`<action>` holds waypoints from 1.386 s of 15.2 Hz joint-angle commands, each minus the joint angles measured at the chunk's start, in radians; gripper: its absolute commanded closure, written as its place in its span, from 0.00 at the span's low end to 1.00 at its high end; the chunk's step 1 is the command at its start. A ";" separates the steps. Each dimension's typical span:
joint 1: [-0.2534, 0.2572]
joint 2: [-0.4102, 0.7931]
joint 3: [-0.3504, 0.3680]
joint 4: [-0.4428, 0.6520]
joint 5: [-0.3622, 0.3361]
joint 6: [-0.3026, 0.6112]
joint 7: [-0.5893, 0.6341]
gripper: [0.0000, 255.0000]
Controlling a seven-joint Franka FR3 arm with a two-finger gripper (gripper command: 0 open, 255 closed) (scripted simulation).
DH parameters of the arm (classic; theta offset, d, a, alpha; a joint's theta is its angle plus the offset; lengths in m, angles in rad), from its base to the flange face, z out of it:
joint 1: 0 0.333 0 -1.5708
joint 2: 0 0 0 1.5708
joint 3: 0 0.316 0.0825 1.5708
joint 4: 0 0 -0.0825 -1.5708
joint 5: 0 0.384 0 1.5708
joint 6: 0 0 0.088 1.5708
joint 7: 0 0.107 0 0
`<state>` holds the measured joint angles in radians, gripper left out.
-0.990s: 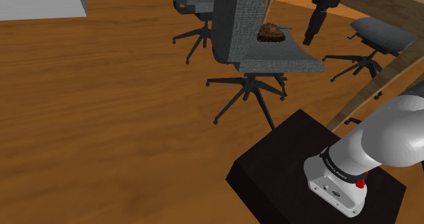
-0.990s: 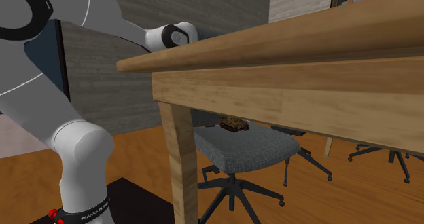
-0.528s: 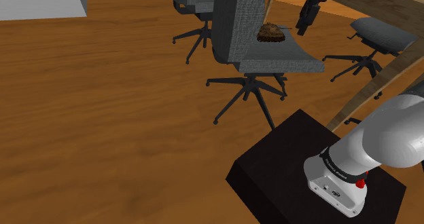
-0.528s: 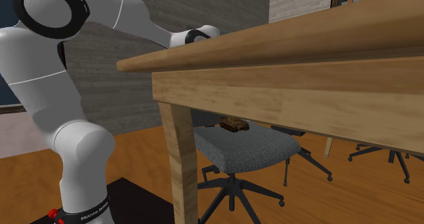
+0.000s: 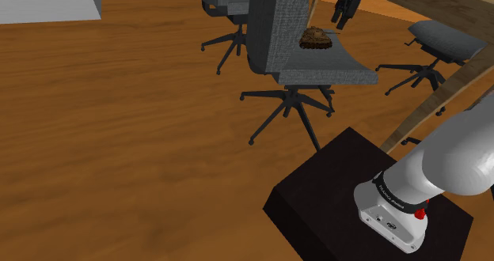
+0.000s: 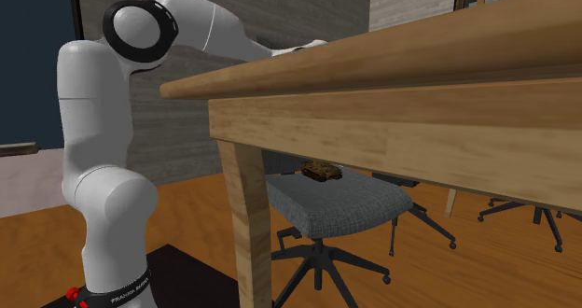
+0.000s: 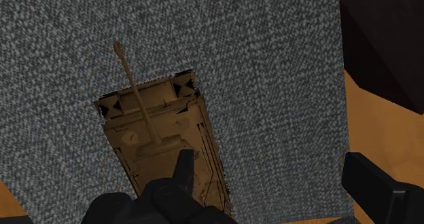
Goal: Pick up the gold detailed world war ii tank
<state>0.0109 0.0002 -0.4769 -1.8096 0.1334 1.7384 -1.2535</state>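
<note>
A tan tank (image 7: 160, 138) sits mid-seat on a grey chair (image 7: 272, 66). The wrist view shows the hand (image 7: 268, 161) spread wide; the shoulder view shows it clear above the tank.

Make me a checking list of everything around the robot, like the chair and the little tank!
Surface: grey fabric chair seat, over a wooden floor.
Job's things: brownish-gold tank sits upright on the seat, near the backrest.
Clutter: nothing seen on the seat besides the tank.
Grippers: black fingers stand open above the seat, holding nothing; the tank is not between them.
Cables: nothing seen.
Surroundings: wooden table above the chair, more office chairs nearby, black stand under the arm.
</note>
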 commanded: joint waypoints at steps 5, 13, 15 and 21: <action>-0.071 0.260 -0.014 0.289 0.161 -0.076 -0.215 0.00; -0.065 0.264 -0.008 0.193 0.167 0.021 -0.234 0.00; -0.065 0.265 -0.008 0.195 0.167 0.020 -0.234 1.00; -0.065 0.267 -0.008 0.197 0.168 0.020 -0.234 1.00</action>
<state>-0.0551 0.2649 -0.4861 -1.6129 0.3009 1.7575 -1.4876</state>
